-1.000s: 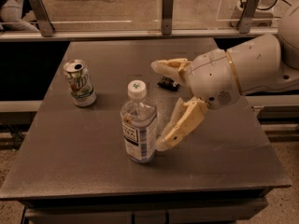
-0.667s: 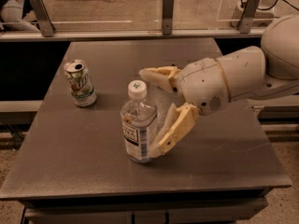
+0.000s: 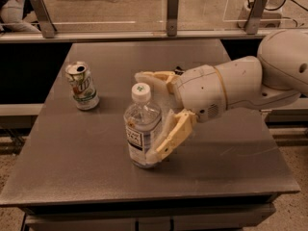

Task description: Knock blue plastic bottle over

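The blue plastic bottle [image 3: 140, 131] is clear with a white cap and a pale label. It stands upright near the middle front of the grey table [image 3: 86, 158]. My gripper [image 3: 144, 116] reaches in from the right and is open around the bottle. One cream finger [image 3: 153, 77] lies behind the bottle near its cap. The other finger [image 3: 172, 136] rests against the bottle's right side, down to its base.
A green-and-white soda can [image 3: 82, 86] stands upright at the table's left, apart from the bottle. A rail with metal posts [image 3: 172, 12] runs behind the table. The table's front edge [image 3: 144, 196] is close below the bottle.
My gripper has moved left, from beside the bottle to straddling it, with the near finger now against its side. The bottle and can still stand where they were.
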Tool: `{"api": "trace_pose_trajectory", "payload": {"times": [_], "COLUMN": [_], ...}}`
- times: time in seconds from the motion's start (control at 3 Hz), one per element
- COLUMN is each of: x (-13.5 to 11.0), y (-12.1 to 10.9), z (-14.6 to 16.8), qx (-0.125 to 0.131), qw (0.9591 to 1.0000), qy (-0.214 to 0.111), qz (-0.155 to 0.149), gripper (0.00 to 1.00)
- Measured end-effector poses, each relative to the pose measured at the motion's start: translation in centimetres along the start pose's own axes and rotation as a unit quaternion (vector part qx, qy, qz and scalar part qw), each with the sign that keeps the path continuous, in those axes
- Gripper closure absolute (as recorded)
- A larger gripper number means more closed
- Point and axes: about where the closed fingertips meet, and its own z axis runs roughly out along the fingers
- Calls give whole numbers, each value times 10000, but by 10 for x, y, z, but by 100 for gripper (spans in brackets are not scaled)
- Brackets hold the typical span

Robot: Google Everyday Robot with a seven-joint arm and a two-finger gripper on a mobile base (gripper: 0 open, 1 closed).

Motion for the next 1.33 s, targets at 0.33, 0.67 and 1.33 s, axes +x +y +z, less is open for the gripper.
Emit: {"api": "trace_pose_trajectory", "payload": {"times": [0.33, 0.67, 1.33], "x": [21, 21, 18], "y": [14, 14, 16], "z": [-22, -23, -19], "qx": [113, 115, 79], "qw": [9997, 9997, 9997], "qy": [-159, -159, -146], "qz": [-146, -161, -189], "gripper": [0, 0, 41]}}
